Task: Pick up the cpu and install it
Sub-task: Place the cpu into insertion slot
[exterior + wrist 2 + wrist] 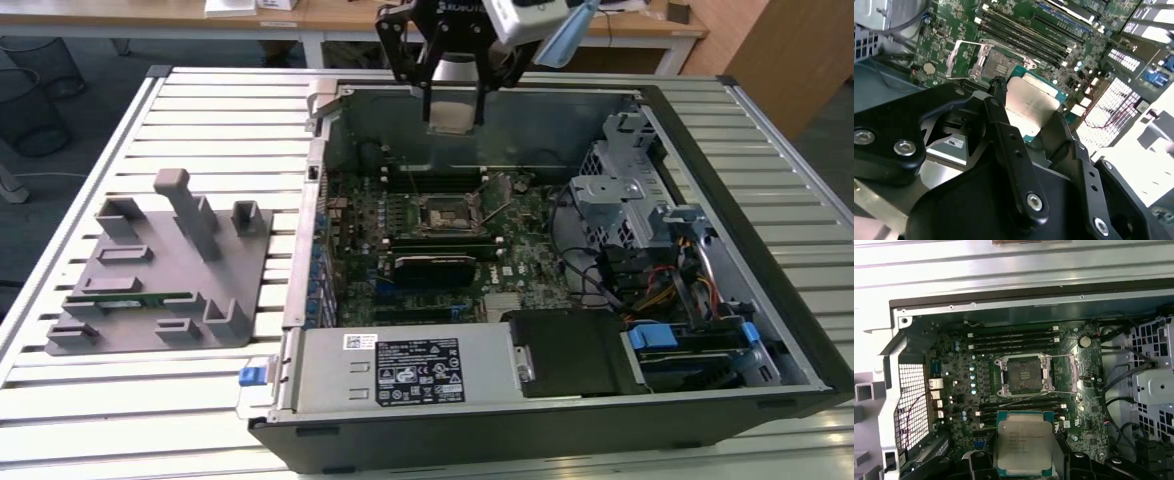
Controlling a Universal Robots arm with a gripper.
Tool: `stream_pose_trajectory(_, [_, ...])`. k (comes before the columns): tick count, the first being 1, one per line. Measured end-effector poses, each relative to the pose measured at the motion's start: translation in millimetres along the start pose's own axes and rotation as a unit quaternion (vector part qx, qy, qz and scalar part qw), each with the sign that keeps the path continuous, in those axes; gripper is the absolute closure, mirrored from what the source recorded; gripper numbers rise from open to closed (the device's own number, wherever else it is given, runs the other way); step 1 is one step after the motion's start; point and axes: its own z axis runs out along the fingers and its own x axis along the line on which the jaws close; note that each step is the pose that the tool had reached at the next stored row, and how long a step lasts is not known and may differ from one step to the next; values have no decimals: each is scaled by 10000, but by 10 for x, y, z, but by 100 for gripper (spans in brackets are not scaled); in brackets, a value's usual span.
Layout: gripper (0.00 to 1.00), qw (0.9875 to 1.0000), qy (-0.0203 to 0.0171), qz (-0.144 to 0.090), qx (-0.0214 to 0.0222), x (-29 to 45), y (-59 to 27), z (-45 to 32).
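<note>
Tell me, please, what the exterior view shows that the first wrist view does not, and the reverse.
The exterior view adds the wider setting: the slatted table, the grey fixture on it at the exterior view's left, the labelled power supply, and the hand above the open case. The first wrist view adds close detail: the silver top plate of the cpu facing the camera, and a coin cell on the motherboard. Both share the cpu itself, the motherboard, its empty socket and the memory slots.
</note>
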Motion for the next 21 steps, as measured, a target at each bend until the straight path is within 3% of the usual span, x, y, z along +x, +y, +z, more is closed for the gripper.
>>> stream_pose_trajectory(5, [47,9993,-8,374,6,1,-1,12])
stream_pose_trajectory(10, [47,9976,-14,690,12,1,-1,18])
stream_pose_trajectory(21, [47,9918,-26,1277,21,1,-1,28])
